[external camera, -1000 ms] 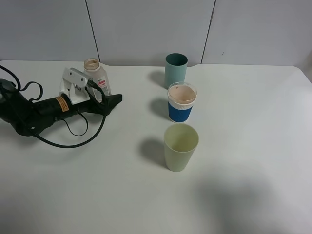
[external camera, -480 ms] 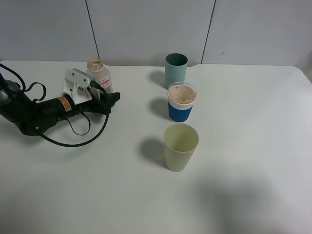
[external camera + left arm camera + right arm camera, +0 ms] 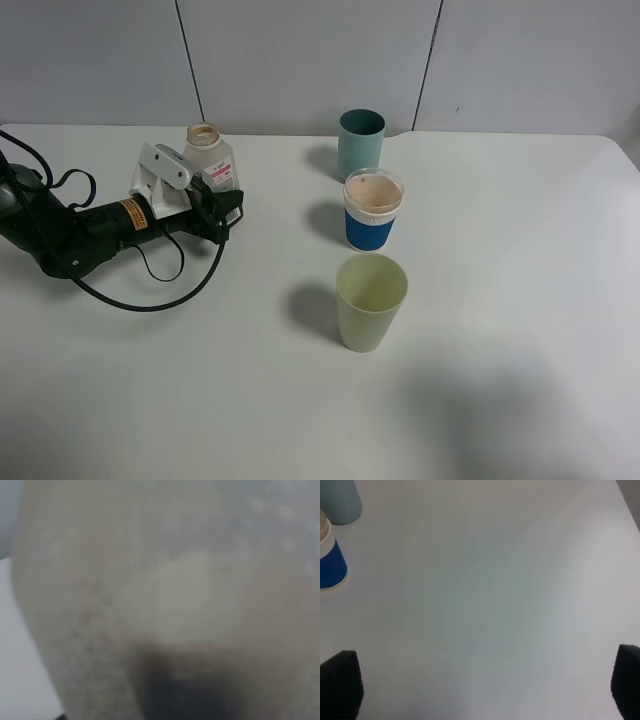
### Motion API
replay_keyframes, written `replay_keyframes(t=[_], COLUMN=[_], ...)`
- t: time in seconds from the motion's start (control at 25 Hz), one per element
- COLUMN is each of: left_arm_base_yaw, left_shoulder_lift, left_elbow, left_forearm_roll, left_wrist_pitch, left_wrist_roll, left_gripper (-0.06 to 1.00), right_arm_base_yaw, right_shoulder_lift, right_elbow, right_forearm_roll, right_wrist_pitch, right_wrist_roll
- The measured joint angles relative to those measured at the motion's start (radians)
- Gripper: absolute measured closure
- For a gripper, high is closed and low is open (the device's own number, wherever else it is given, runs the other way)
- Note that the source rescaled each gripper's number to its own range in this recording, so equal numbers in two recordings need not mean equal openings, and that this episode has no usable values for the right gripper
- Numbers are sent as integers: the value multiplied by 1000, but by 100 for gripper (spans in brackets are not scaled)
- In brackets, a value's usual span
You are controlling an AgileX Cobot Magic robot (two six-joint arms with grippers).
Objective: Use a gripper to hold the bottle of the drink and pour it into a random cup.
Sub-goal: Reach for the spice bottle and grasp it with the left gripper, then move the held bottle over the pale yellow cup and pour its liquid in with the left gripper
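White desk [image 3: 500, 330], high view. The left gripper [image 3: 213, 192] was clenched on the bottle of the drink [image 3: 209, 150] at the far left of the desk. The bottle stood upright with its open mouth up and its label toward the camera. The black arm [image 3: 80, 228] lay low over the desk. Three cups stood in a row near the middle, well apart from the bottle: teal cup [image 3: 360, 140] farthest, paper cup [image 3: 373, 212] next, pale yellowish-green cup [image 3: 371, 300] nearest.

Left wrist view. The bottle's translucent wall [image 3: 165, 590] filled the frame, badly blurred, with a dark patch [image 3: 175, 692] showing through.

Right wrist view. The right gripper [image 3: 482, 685] was released, its dark fingertips [image 3: 340, 682] wide apart with only desk [image 3: 485, 595] between them. The paper cup [image 3: 330, 565] and teal cup [image 3: 340, 500] stood just beside each other.
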Motion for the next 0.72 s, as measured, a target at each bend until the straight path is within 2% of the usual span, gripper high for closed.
replay_keyframes(t=[0.24,0.72], left_arm_base_yaw=[0,0], left_shoulder_lift=[-3,-97], left_elbow=[0,63], left_forearm_roll=[31,59], left_wrist_pitch=[0,21], left_wrist_roll=[-87,-128], left_gripper=[89,89], right_arm_base_yaw=[0,0], right_shoulder_lift=[0,0], right_elbow=[0,0], right_forearm_roll=[0,0], right_wrist_pitch=[0,0], right_wrist_roll=[1,1])
